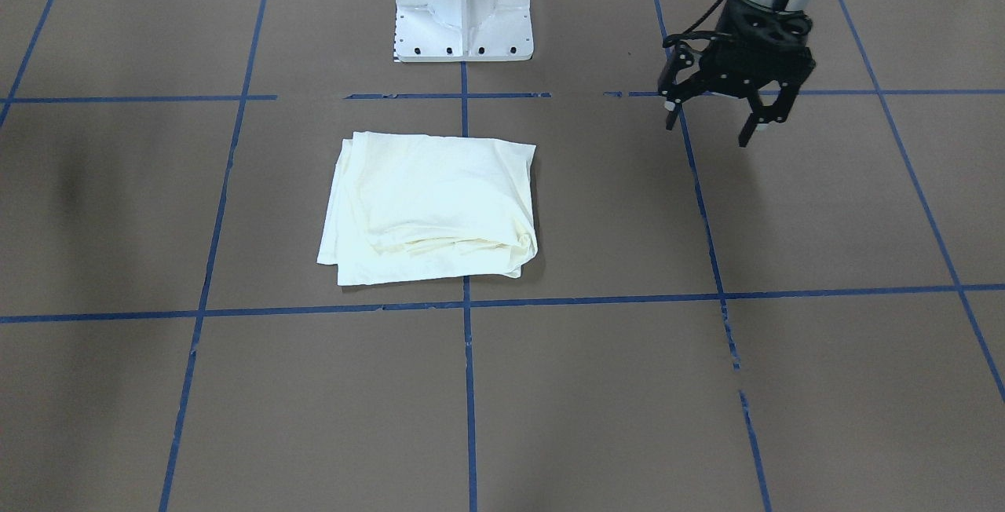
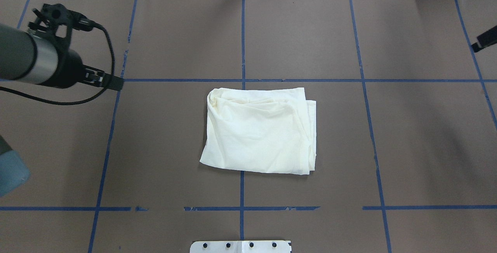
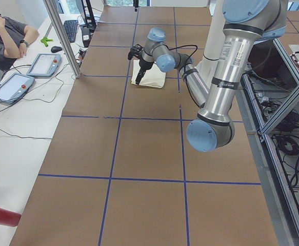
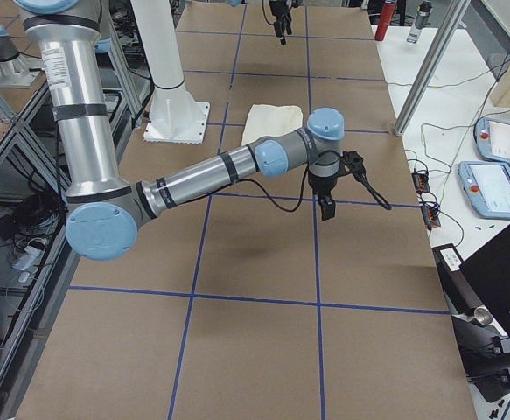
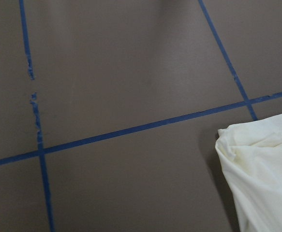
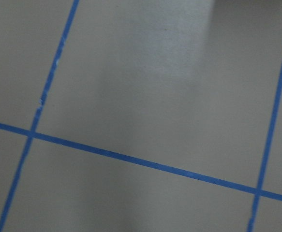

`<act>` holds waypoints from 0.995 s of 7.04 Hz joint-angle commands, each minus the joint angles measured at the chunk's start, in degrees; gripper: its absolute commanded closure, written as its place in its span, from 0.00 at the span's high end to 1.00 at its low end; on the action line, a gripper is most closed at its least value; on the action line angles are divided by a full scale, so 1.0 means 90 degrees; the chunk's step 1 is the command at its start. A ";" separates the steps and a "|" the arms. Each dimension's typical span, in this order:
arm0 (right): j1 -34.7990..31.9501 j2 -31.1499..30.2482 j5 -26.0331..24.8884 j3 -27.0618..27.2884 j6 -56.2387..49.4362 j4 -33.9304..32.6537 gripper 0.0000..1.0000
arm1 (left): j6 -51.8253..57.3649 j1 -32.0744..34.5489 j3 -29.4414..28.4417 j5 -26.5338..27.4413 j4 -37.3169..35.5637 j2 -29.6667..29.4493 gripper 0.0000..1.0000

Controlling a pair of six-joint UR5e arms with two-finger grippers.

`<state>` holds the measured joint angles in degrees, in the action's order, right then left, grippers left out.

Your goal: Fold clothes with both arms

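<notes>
The clothes are one cream shirt, folded into a rough rectangle, plain side up, on the brown table in front of the base. A corner of it shows at the lower right of the left wrist view. My left gripper hangs open and empty above the table, well off to the shirt's side and apart from it. My right gripper hovers over the table on the shirt's other side, away from it. Only a black tip of it shows overhead, so I cannot tell whether it is open or closed, but it is empty.
The white pedestal base stands behind the shirt. Blue tape lines grid the table. A person sits at a side desk with teach pendants. A metal pole rises at that table edge.
</notes>
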<state>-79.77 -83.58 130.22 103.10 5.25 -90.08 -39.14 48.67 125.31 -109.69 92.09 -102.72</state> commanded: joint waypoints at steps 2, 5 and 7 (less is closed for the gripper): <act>-0.0766 -0.1509 -0.0035 -0.0225 -0.1423 0.0076 1.00 | 0.3508 0.2571 -0.0143 -0.1741 0.0022 0.1709 1.00; -0.1126 -0.1807 0.0716 -0.0283 -0.1325 -0.0168 1.00 | 0.3994 0.4087 -0.1576 -0.2186 0.0167 0.2644 1.00; -0.1235 -0.1856 0.0717 -0.0390 -0.1384 -0.0148 1.00 | 0.5438 0.4571 -0.2009 -0.2555 0.0082 0.2877 1.00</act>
<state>-90.42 -99.60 136.62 100.28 -6.92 -91.65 3.42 86.83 109.07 -130.55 93.37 -78.12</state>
